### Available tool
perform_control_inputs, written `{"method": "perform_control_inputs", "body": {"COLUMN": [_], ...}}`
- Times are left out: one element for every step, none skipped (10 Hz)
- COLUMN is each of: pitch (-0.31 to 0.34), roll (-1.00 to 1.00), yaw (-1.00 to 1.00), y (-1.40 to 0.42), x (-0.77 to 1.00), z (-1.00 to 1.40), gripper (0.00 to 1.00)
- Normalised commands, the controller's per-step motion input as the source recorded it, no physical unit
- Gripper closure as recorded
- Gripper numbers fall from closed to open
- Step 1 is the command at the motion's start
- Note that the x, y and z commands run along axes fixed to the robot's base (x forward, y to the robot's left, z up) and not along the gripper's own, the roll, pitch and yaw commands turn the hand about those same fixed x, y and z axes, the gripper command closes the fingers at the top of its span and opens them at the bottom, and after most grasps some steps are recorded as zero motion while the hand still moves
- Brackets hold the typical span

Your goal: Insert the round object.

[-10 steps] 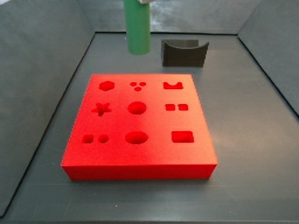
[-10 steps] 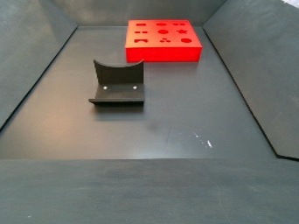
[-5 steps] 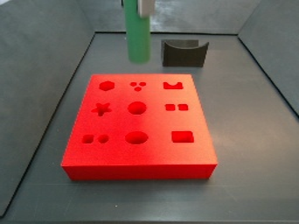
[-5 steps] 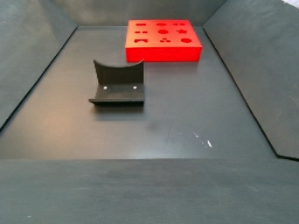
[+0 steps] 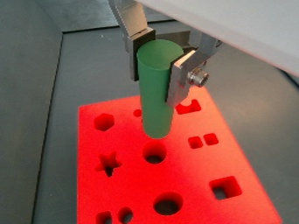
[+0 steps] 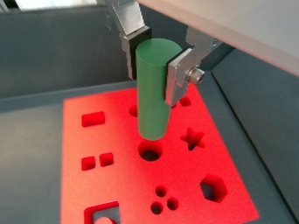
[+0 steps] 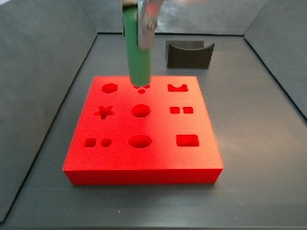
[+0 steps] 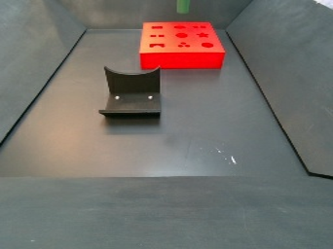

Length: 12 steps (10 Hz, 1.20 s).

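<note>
My gripper (image 5: 158, 74) is shut on the round object, a long green peg (image 5: 156, 92), which it holds upright by its upper part. Both wrist views show this; the gripper (image 6: 156, 70) and peg (image 6: 151, 92) hang above the red block (image 5: 239, 153). The peg's lower end is above the block's centre round hole (image 5: 155, 155), clear of the surface. In a side view the peg (image 7: 138, 49) hangs from the blurred gripper (image 7: 145, 20) over the far part of the red block (image 7: 144, 157), near the hole (image 7: 140, 111). The peg's tip (image 8: 184, 5) plainly shows.
A dark grey curved holder (image 7: 188, 54) stands on the floor behind the block; it also shows in a side view (image 8: 130, 92), well away from the red block (image 8: 182, 60). The block has several other shaped holes. Grey walls ring the floor.
The gripper has moved down with the peg. The peg's lower end now hangs over the red block's far part, lower than before.
</note>
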Motion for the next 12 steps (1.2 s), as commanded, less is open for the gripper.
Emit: {"method": "perform_control_inputs", "body": {"pitch": [-0.076, -0.069, -0.057, -0.044, -0.046, -0.043, -0.02, -0.05, -0.057, -0.036, 0.0, 0.0], "roll": [-0.06, -0.14, -0.15, -0.19, -0.19, -0.06, 0.0, 0.0, 0.0, 0.0, 0.02, 0.03], "yaw": [-0.01, 0.0, 0.0, 0.0, 0.0, 0.0, 0.01, 0.03, 0.07, 0.13, 0.1, 0.07], "y": [0.0, 0.05, 0.07, 0.11, 0.05, 0.0, 0.0, -0.13, -0.05, -0.01, 0.0, 0.0], "x": [0.0, -0.02, -0.01, 0.0, -0.04, -0.06, -0.04, 0.03, 0.33, 0.38, 0.13, 0.0], "z": [-0.5, -0.42, -0.37, -0.31, -0.19, -0.06, -0.06, -0.13, -0.24, -0.25, -0.18, -0.06], "gripper": [1.0, 1.0, 1.0, 1.0, 1.0, 1.0, 1.0, 1.0, 1.0, 1.0, 1.0, 1.0]}}
